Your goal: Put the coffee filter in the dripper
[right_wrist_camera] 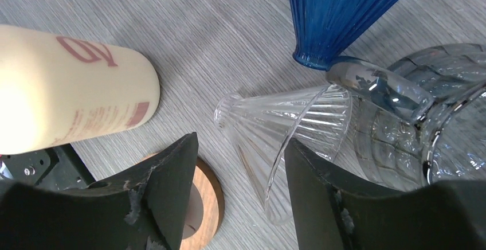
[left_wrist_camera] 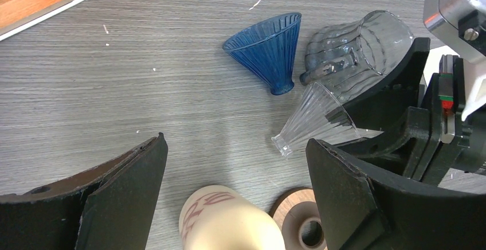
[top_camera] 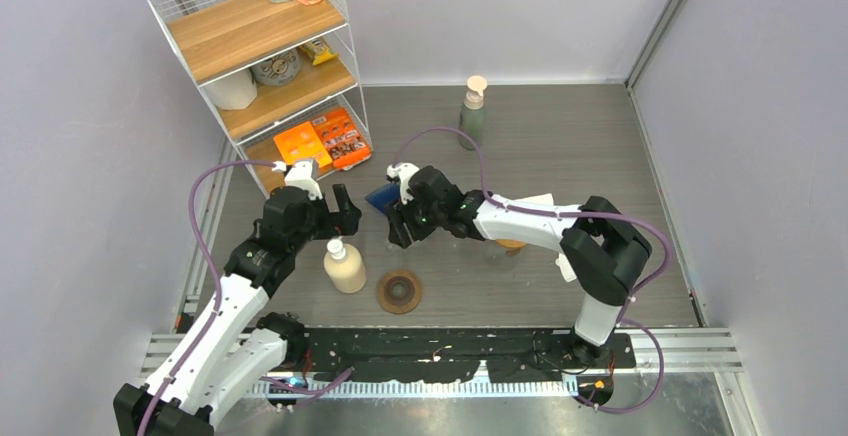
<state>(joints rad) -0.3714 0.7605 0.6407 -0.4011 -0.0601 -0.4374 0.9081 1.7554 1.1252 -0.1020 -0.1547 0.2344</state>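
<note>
A clear ribbed dripper point(right_wrist_camera: 286, 118) lies on its side on the table, also seen in the left wrist view point(left_wrist_camera: 312, 118). My right gripper point(right_wrist_camera: 240, 141) point(top_camera: 398, 231) is open and straddles its wide rim; the rim rests against one finger while the other stands apart. A blue ribbed dripper point(left_wrist_camera: 269, 46) point(top_camera: 380, 198) lies just beyond it. My left gripper point(left_wrist_camera: 236, 141) point(top_camera: 348, 214) is wide open and holds nothing, above a cream bottle. A white paper edge point(top_camera: 537, 200) behind the right forearm may be the coffee filter; most of it is hidden.
A glass carafe point(left_wrist_camera: 355, 46) stands upright beside the clear dripper. The cream pump bottle point(top_camera: 344, 266) stands by a wooden ring point(top_camera: 399, 291). A green-grey bottle point(top_camera: 473, 111) stands at the back. A wire shelf unit point(top_camera: 262, 46) fills the back left.
</note>
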